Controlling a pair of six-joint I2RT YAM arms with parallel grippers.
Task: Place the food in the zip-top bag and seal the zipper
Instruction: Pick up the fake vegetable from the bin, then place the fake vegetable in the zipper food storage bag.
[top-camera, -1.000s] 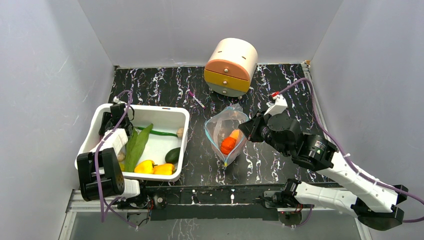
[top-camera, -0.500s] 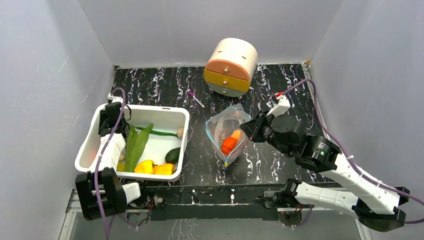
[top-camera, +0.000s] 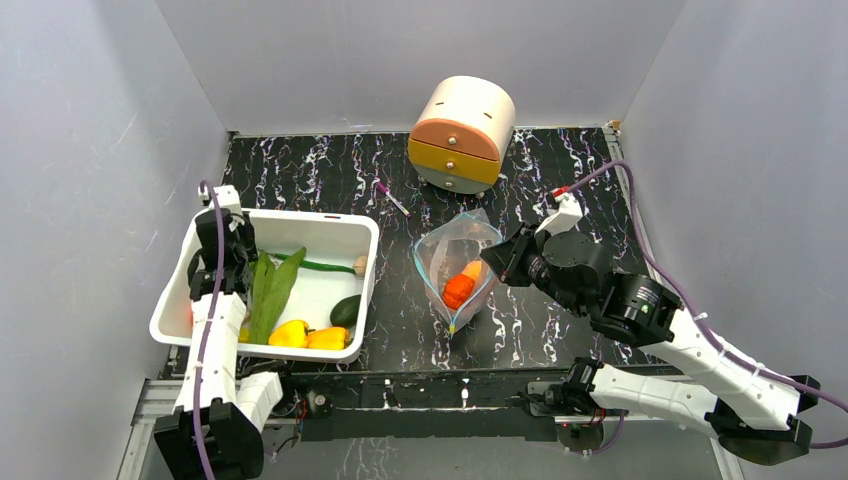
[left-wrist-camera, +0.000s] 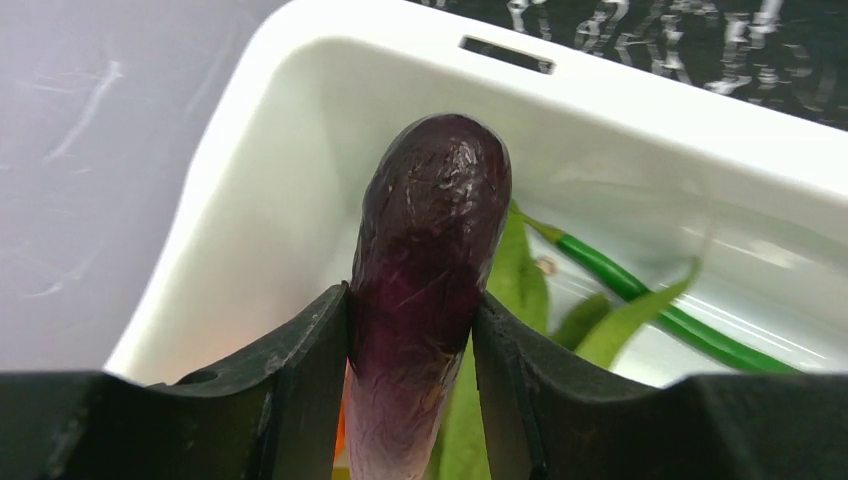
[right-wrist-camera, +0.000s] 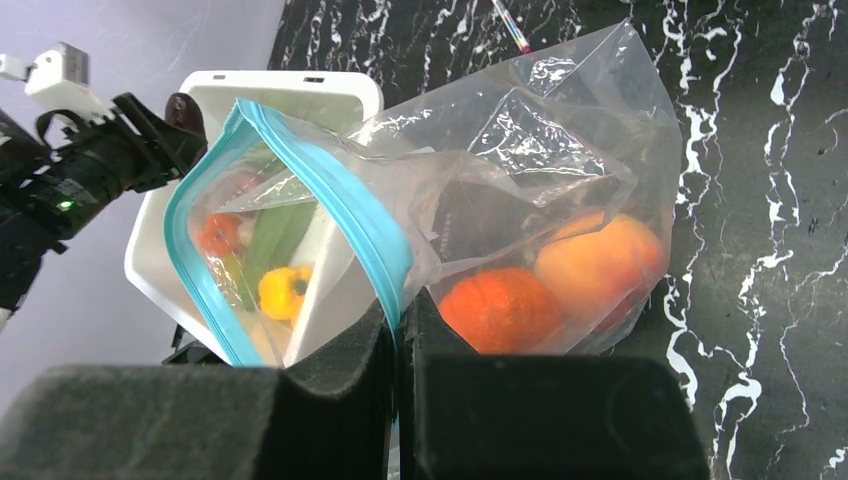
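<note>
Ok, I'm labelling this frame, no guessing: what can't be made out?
Left wrist: lower end of the eggplant, cut off by the bottom edge inside the left gripper.
Right wrist: the zipper where the right gripper pinches it, hidden by its fingers.
Top external: left side of the white tub, covered by the left arm.

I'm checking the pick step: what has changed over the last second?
The left arm stretched out, its elbow swinging back toward the near edge, while the left gripper stayed over the white tub. It now clamps the purple eggplant. The right gripper kept pinching the zip-top bag by its rim. Nothing else visibly shifted.
</note>
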